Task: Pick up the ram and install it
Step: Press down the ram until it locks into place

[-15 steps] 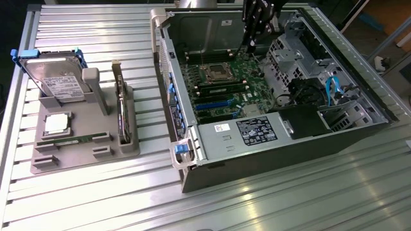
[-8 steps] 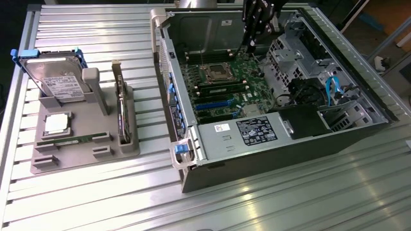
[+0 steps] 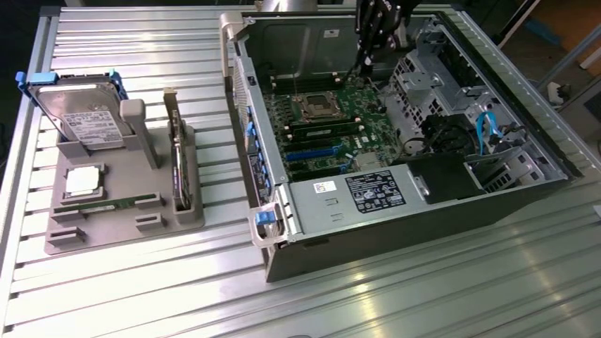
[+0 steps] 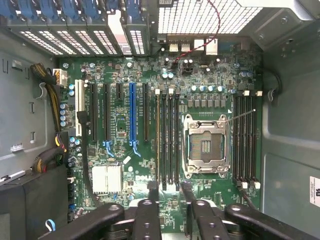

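Note:
A thin green ram stick point(image 3: 94, 205) stands on edge in the rear ram slot of the grey fixture point(image 3: 188, 220) on the exterior view's left. Another green stick point(image 3: 326, 129) stands in a memory slot of the motherboard point(image 3: 324, 151) inside the open computer case point(image 3: 395, 232). In the wrist view this stick point(image 4: 158, 140) appears edge-on in the slot nearest the blue expansion slot. My gripper point(image 3: 364, 69) hangs inside the case over the board's far end. Seen from the wrist, my gripper point(image 4: 169, 192) has its black fingers point(image 4: 149, 210) apart, with nothing between them, just past the ends of the memory slots.
The fixture also carries a silver hard drive point(image 3: 80, 120), a processor chip point(image 3: 83, 180) and a dark card point(image 3: 176, 158) on edge. Inside the case are the open processor socket point(image 4: 206, 146), a second bank of memory slots point(image 4: 246, 140), a drive cage point(image 3: 441, 91) and blue cables point(image 3: 485, 130).

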Controlling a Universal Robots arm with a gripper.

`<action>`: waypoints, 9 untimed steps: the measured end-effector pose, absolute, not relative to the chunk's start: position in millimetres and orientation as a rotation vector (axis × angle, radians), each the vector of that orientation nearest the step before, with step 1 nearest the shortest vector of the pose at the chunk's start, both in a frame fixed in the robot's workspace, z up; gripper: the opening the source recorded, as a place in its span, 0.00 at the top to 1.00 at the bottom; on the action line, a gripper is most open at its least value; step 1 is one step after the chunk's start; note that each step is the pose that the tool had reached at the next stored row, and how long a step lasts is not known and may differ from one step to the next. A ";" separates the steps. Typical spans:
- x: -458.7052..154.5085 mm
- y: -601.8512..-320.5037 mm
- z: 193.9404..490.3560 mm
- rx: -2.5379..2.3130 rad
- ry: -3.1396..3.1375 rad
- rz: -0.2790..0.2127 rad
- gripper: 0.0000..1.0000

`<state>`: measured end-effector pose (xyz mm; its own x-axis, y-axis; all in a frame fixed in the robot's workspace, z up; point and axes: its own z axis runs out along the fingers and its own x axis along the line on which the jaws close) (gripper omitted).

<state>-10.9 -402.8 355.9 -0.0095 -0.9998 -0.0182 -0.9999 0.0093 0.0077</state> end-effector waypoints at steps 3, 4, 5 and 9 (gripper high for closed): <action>-10.9 -402.8 355.9 -2.206 2.226 0.029 0.83; -10.9 -402.8 355.9 -2.206 2.226 0.029 0.89; -10.9 -402.8 355.9 -2.206 2.226 0.029 0.89; -10.9 -402.8 355.9 -2.206 2.226 0.029 0.89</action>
<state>-10.9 -402.8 355.9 -0.0095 -0.9998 -0.0182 -0.9999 0.0093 0.0077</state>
